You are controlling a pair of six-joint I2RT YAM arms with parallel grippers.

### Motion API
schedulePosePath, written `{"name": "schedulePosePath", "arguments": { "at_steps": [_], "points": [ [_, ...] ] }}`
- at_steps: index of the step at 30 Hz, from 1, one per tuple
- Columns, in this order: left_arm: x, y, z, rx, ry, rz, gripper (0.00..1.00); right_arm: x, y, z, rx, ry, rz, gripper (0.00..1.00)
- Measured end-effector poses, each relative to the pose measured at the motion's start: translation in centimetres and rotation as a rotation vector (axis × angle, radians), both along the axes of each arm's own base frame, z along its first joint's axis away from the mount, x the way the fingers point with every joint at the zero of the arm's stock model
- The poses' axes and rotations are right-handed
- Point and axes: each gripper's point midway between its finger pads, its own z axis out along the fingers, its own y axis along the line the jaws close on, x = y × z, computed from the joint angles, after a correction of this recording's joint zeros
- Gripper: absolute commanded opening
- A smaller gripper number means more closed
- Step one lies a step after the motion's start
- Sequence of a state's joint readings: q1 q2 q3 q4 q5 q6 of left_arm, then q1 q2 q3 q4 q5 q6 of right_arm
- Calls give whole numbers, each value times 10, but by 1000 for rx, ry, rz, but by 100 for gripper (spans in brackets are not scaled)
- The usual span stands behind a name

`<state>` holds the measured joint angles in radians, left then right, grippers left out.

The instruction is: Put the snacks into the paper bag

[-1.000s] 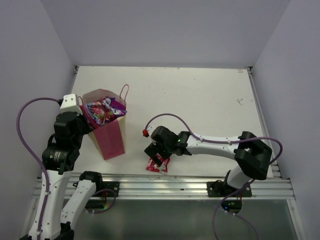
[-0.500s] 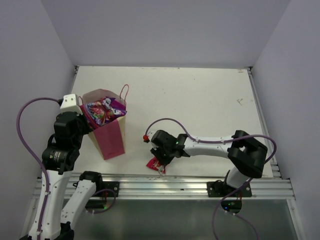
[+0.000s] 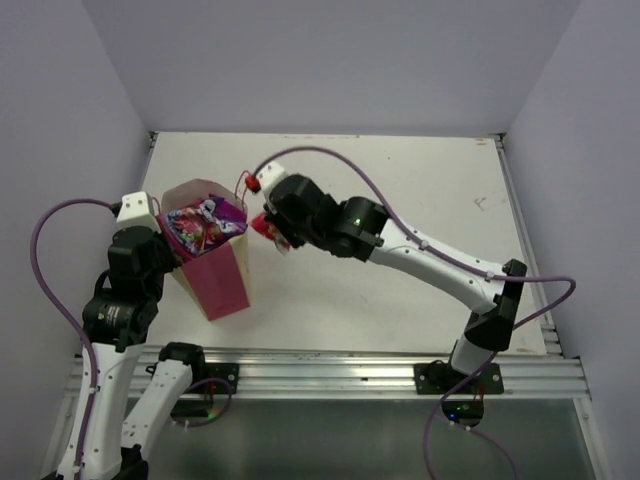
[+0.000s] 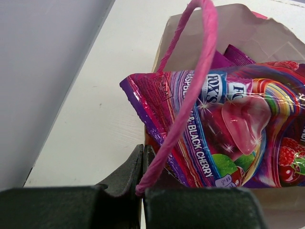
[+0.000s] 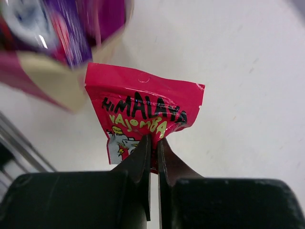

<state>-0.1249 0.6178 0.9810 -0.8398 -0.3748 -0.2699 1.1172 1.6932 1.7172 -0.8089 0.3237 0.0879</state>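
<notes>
Right hand: my right hand (image 5: 153, 140) has its two fingers pressed together on one edge of the small red glossy packet (image 5: 143, 107), which carries black and yellow lettering. The rest of the packet hangs free beyond the fingertips.

Packet position: in the overhead view the small red glossy packet (image 3: 270, 232) is lifted off the white surface (image 3: 400, 200). It hangs just beside the bag's mouth on the side away from my left arm, not yet over the opening.

Packet handling: I judge it very light, a thin soft film that creases and flops. The gloss makes it slippery, so a flat edge is the place to hold, as now. A pinch there squeezes only film.

Left hand: my left hand (image 4: 143, 157) is clamped on the near rim of the tan-and-magenta paper gift bag (image 4: 238, 19), at the foot of the pink string handle (image 4: 190, 81).

Bag: the tan-and-magenta paper gift bag (image 3: 220, 285) stands upright near the left side of the surface with its mouth open. I take it for light, thin paper that would tip or fold at a nudge, so the rim pinch matters.

Contents: a purple glossy pouch (image 4: 228, 129) printed with fruit lies across the mouth and pokes above the rim. I cannot tell what sits beneath it.

Risk: with the mouth this crowded, the red packet may perch on top or slide off the slick pouch, so it needs dropping into a gap.
</notes>
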Motion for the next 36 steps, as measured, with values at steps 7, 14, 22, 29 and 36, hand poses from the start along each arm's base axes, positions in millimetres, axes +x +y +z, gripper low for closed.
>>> {"name": "schedulePosePath", "arguments": {
  "at_steps": [7,14,22,29,36],
  "points": [
    [-4,4,0,7,10,20,0,43,24,214,364,-377,-53,0],
    [-4,4,0,5,10,23,0,54,84,194,393,-346,52,1],
    [-8,5,-1,6,19,29,0,49,142,66,246,-107,172,1],
    [-11,7,-2,0,19,46,0,33,150,62,272,-43,234,5],
    [-11,7,-2,1,21,49,0,13,161,61,299,9,319,8]
  ]
}}
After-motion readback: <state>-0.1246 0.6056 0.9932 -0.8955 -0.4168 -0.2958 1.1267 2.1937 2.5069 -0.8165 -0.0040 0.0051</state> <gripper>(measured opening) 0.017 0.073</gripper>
